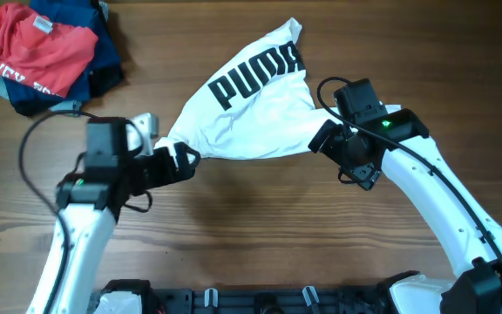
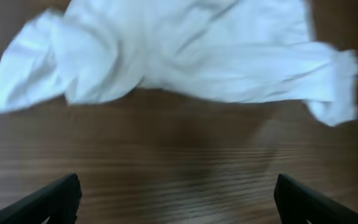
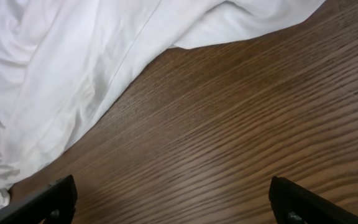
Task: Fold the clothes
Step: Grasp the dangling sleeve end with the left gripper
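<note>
The clothes are one white shirt (image 1: 251,109) with black PUMA lettering, lying crumpled and stretched slantwise across the middle of the wooden table. My left gripper (image 1: 184,162) is at the shirt's lower left tip and stands open. In the left wrist view, bare wood lies between its fingers (image 2: 55,200) and the shirt (image 2: 185,56) is just ahead. My right gripper (image 1: 328,139) is at the shirt's right edge, also open. The right wrist view has the white fabric (image 3: 61,81) ahead to the left and only table between the fingertips (image 3: 300,202).
A pile with a red printed T-shirt (image 1: 33,48) on navy garments (image 1: 103,61) lies at the far left corner. A black cable (image 1: 26,153) loops beside the left arm. Black fixtures (image 1: 260,301) line the table's front edge.
</note>
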Controlling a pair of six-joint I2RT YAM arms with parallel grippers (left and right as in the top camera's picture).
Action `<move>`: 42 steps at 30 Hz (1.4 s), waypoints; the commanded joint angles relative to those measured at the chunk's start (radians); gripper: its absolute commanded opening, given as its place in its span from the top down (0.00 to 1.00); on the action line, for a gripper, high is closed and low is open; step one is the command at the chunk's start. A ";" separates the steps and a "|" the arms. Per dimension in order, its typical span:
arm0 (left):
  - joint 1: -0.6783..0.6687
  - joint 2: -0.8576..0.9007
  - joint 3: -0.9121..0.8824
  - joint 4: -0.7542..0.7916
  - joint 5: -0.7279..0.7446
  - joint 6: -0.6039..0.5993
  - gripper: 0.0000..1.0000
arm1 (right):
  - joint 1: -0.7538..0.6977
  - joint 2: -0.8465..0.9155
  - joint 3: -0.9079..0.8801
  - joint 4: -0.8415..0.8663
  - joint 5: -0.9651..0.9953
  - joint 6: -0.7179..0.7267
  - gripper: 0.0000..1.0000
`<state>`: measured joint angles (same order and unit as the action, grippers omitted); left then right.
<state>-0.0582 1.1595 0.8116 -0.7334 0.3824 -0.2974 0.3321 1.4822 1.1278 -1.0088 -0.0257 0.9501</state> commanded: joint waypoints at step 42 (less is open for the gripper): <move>-0.140 0.473 0.011 0.289 -0.489 -0.399 0.20 | 0.000 0.004 -0.005 -0.031 -0.008 -0.138 0.00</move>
<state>-0.2031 1.6234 0.8131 -0.4477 -0.0853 -0.6872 0.3321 1.4822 1.1278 -1.0355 -0.0257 0.8242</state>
